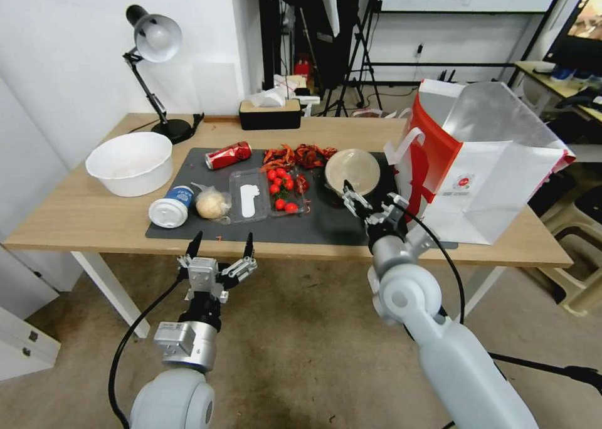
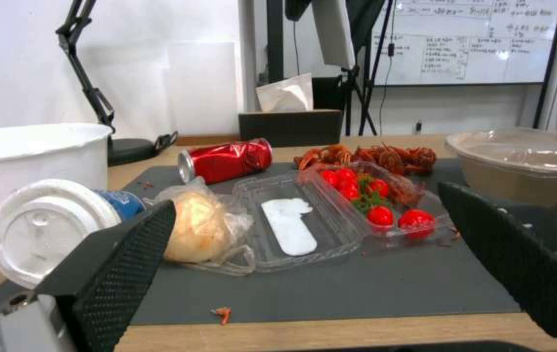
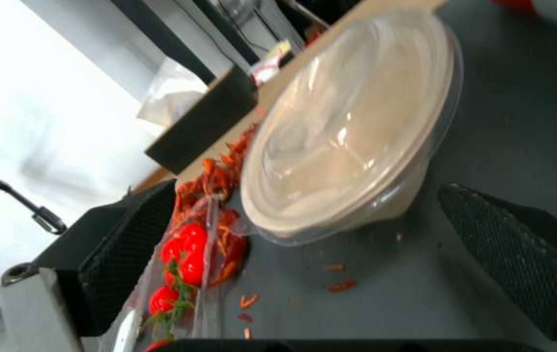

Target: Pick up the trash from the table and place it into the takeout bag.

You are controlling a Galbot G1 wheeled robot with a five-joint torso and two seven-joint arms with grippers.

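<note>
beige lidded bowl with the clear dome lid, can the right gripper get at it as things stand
Probably yes. The right gripper hangs open just in front of the beige lidded bowl, and bare dark grey mat lies between them; the clear box of cherry tomatoes sits to one side.

Office-like lab: whiteboard (image 2: 464, 41), tripods (image 1: 360, 59), desk lamp (image 1: 153, 46), monitor (image 1: 580, 27).

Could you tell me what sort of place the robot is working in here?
Probably an office or lab set up for testing, not a home kitchen: a whiteboard covers the back wall, tripod stands wait behind the table, and a desk lamp sits beside the leftovers.
</note>
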